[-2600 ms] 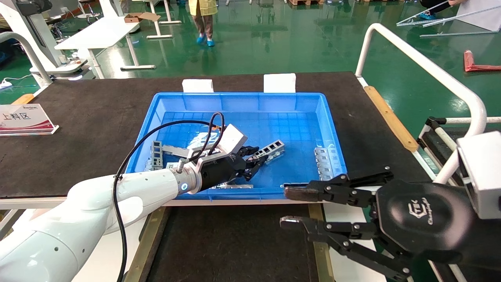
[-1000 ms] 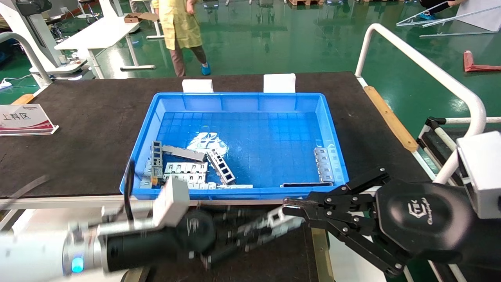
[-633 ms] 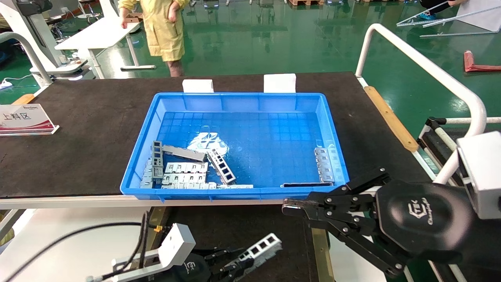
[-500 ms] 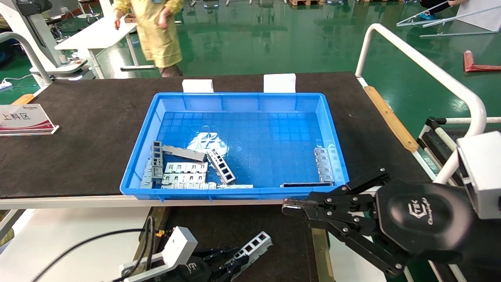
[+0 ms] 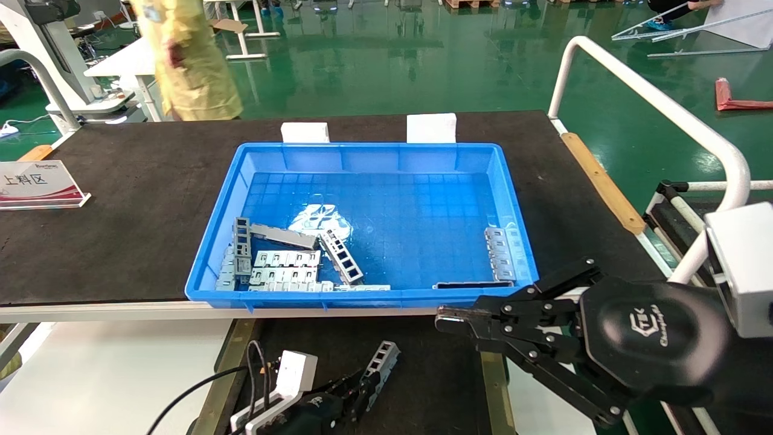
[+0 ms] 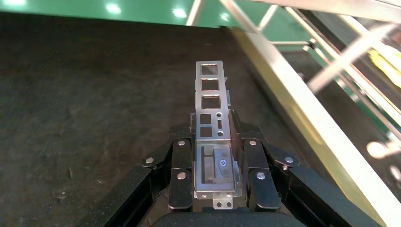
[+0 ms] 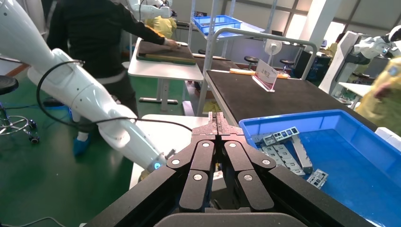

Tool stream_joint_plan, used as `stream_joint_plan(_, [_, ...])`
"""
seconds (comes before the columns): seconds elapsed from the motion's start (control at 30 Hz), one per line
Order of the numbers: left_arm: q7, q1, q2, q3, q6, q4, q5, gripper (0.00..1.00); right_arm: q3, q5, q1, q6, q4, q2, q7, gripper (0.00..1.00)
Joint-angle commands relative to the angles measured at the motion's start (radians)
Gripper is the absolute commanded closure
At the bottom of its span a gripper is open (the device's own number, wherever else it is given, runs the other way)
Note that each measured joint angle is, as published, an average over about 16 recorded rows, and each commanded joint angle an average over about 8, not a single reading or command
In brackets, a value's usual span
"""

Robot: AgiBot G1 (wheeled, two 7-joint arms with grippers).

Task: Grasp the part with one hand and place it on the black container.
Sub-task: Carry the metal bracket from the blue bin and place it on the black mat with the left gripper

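At the far left of the head view a white sign (image 5: 37, 183) stood on the big dark table (image 5: 121, 199), well apart from the work. Low in the frame, left of centre, the left gripper (image 5: 356, 389) hung over the black container (image 5: 416, 368), its claw pinching the part (image 5: 379, 365) at one end. The wrist view showed the part (image 6: 211, 94) clamped between the two fingers (image 6: 180, 165), its row of openings running straight out ahead, with the tray's matte surface (image 6: 85, 94) beneath and a brass-coloured rail (image 6: 283, 94) off to one side.

In the middle sat the blue bin (image 5: 368, 157) with several more brackets (image 5: 284, 266) heaped in its lower-left corner — none of them of concern now.

Lower right, the right gripper (image 5: 450, 320) was parked just past the bin's near edge, fingers pressed together.

The step in hand looked like the set-down. To do it well, the arm should probably lower until the part lay flat on the black surface, clear of the rail, then spread the claw gently — releasing from any height would likely let the light metal bounce or skid.
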Motion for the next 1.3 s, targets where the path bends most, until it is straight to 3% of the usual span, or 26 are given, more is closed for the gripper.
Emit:
stream_joint_plan(0.03, [-0.006, 0.008, 0.035, -0.009, -0.043, 0.019, -0.009, 1.00, 0.000, 0.000, 0.000, 0.000, 0.000, 0.000, 0.000, 1.00])
stream_joint_plan(0.33, [-0.023, -0.002, 0.180, -0.048, -0.165, 0.125, -0.027, 1.00, 0.000, 0.000, 0.000, 0.000, 0.000, 0.000, 0.000, 1.00])
stream_joint_plan(0.7, [-0.030, 0.004, 0.255, -0.102, -0.222, 0.186, -0.021, 1.00, -0.001, 0.000, 0.000, 0.000, 0.000, 0.000, 0.000, 1.00])
stream_joint_plan(0.77, [-0.031, 0.006, 0.263, -0.109, -0.227, 0.193, -0.020, 0.97, -0.001, 0.000, 0.000, 0.000, 0.000, 0.000, 0.000, 0.90])
stream_joint_plan(0.83, [-0.032, 0.008, 0.270, -0.116, -0.230, 0.199, -0.018, 0.83, -0.001, 0.000, 0.000, 0.000, 0.000, 0.000, 0.000, 0.65])
stream_joint_plan(1.0, [-0.036, 0.013, 0.283, -0.128, -0.236, 0.209, -0.017, 0.20, -0.001, 0.001, 0.000, 0.000, 0.000, 0.000, 0.000, 0.05])
stream_joint_plan(1.07, [-0.037, 0.015, 0.286, -0.132, -0.239, 0.211, -0.016, 0.03, -0.001, 0.001, 0.000, 0.000, 0.000, 0.000, 0.000, 0.00])
stream_joint_plan(1.1, [-0.038, 0.016, 0.288, -0.133, -0.240, 0.211, -0.016, 0.00, -0.001, 0.001, 0.000, 0.000, 0.000, 0.000, 0.000, 0.00])
stream_joint_plan(1.3, [-0.039, 0.023, 0.293, -0.139, -0.242, 0.204, -0.011, 0.00, -0.001, 0.001, 0.000, 0.000, 0.000, 0.000, 0.000, 0.00])
